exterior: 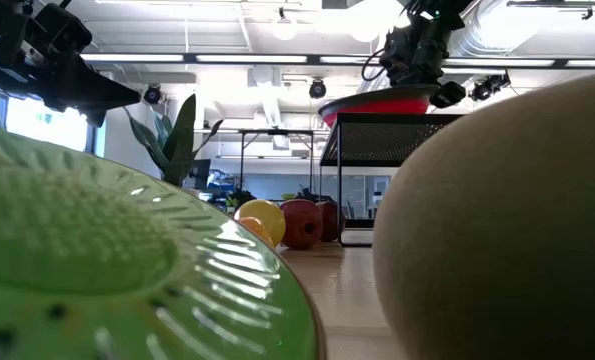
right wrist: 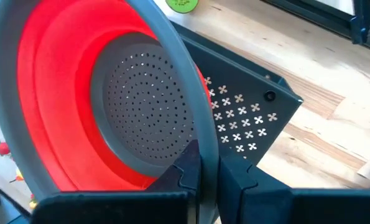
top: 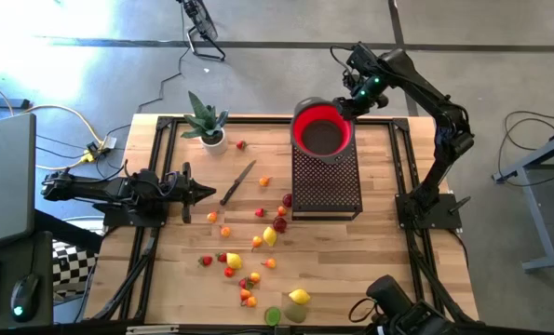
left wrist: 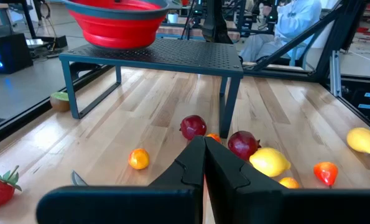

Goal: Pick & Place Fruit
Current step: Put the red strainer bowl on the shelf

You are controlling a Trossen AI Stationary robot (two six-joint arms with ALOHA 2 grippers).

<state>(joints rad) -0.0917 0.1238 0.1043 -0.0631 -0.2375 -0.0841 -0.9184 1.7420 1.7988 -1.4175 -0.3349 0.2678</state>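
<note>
Toy fruit (top: 269,236): scattered before the red colander (top: 322,131); likely light, hard, roll-prone; grasp across the middle. Left pincer (top: 205,193): clenched, empty; right pincer (top: 346,105): clenched on the colander's rim.

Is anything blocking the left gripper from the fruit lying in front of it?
Nothing visible. The left gripper, shut, points across the wood at the scattered fruit; the knife lies flat below its path.

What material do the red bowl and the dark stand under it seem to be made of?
Red bowl: probably soft silicone, matte, with stepped collapsible rings and a grey perforated base. Dark stand: likely painted sheet metal, matte, thin with punched holes.
</note>
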